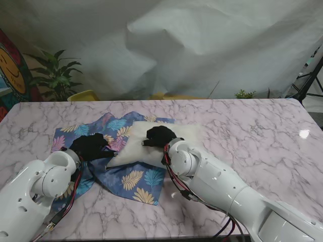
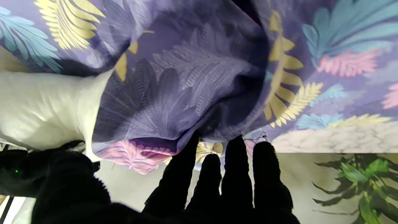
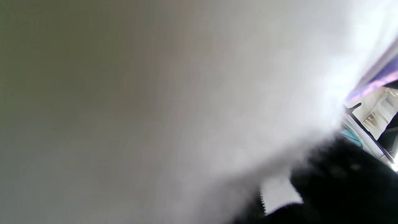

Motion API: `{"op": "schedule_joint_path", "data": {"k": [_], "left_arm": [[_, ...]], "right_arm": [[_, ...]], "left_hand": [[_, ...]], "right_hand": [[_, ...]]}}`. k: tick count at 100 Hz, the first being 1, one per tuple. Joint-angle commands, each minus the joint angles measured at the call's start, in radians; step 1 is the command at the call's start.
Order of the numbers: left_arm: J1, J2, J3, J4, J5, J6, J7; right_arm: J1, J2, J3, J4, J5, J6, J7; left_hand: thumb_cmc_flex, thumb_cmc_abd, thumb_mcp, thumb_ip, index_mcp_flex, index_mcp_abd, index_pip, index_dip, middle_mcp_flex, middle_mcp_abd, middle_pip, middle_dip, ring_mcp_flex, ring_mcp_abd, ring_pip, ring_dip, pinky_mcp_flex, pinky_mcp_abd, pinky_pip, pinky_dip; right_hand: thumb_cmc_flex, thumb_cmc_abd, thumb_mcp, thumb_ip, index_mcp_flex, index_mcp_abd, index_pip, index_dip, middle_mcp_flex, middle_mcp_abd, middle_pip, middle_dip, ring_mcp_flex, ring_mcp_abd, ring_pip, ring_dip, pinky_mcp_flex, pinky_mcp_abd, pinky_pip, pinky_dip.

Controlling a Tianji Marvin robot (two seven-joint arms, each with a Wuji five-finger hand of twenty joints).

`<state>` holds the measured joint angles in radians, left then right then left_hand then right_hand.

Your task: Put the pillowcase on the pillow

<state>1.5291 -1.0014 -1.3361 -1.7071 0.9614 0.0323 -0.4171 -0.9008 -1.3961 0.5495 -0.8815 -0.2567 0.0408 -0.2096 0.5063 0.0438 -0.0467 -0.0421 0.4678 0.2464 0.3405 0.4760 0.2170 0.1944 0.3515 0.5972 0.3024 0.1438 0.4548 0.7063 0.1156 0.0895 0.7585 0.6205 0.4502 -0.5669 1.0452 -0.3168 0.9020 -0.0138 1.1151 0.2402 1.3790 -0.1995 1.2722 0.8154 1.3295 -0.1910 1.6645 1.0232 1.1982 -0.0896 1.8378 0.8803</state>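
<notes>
A white pillow point(image 1: 146, 151) lies on the marble table, its left corner over a blue leaf-print pillowcase point(image 1: 128, 181) spread under and beside it. My right hand point(image 1: 160, 136) sits on top of the pillow with its fingers curled into it. The right wrist view is filled by blurred white pillow point(image 3: 186, 109). My left hand point(image 1: 90, 146) is over the pillowcase at the pillow's left corner. In the left wrist view its fingers point(image 2: 236, 174) are stretched out, tips touching a raised fold of pillowcase point(image 2: 186, 93) that shows its faded inner side, with the pillow point(image 2: 43, 105) beside it.
The marble table point(image 1: 252, 131) stretches wide to my right. A green plant point(image 1: 55, 75) and a yellow object point(image 1: 83, 95) stand past the far left edge, before a white backdrop. A black stand point(image 1: 310, 80) is at far right.
</notes>
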Motion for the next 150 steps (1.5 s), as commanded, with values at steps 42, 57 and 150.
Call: {"op": "schedule_joint_path", "data": {"k": [42,57,150], "left_arm": [[0.058,-0.041,0.048,0.014,-0.007,0.126,0.156],[0.069,-0.042,0.041,-0.001,-0.024,0.128,0.158],[0.045,-0.03,0.137,-0.013,0.276,0.147,0.137]], "right_arm": [[0.01,-0.007,-0.011,0.007,-0.001,-0.02,0.012],[0.023,-0.016,-0.018,0.032,0.011,-0.031,0.023],[0.029,-0.008,-0.013,0.01,0.014,-0.024,0.038]], "left_hand": [[0.465,-0.248,0.085,0.028,0.183,-0.212,0.577,0.09,0.262,-0.054,0.211,0.093,0.231,-0.024,0.238,0.12,0.148,0.012,0.328,0.034],[0.541,-0.283,0.135,0.033,0.202,-0.274,0.684,0.07,0.285,-0.078,0.227,0.09,0.242,-0.025,0.232,0.107,0.154,0.004,0.342,0.02],[0.532,-0.239,0.113,0.023,0.131,-0.222,0.73,0.192,0.284,-0.082,0.212,0.081,0.258,-0.003,0.179,0.068,0.202,-0.014,0.356,0.023]], "right_hand": [[0.025,0.045,0.066,0.038,0.116,0.042,0.039,0.025,0.069,-0.026,0.14,0.016,-0.01,0.023,0.097,-0.002,0.068,-0.363,0.256,0.014],[0.026,0.046,0.066,0.039,0.115,0.042,0.038,0.026,0.07,-0.027,0.139,0.016,-0.01,0.024,0.097,-0.003,0.068,-0.363,0.256,0.014],[0.025,0.052,0.062,0.038,0.111,0.038,0.038,0.027,0.07,-0.029,0.137,0.016,-0.01,0.025,0.093,-0.004,0.067,-0.36,0.256,0.009]]}}
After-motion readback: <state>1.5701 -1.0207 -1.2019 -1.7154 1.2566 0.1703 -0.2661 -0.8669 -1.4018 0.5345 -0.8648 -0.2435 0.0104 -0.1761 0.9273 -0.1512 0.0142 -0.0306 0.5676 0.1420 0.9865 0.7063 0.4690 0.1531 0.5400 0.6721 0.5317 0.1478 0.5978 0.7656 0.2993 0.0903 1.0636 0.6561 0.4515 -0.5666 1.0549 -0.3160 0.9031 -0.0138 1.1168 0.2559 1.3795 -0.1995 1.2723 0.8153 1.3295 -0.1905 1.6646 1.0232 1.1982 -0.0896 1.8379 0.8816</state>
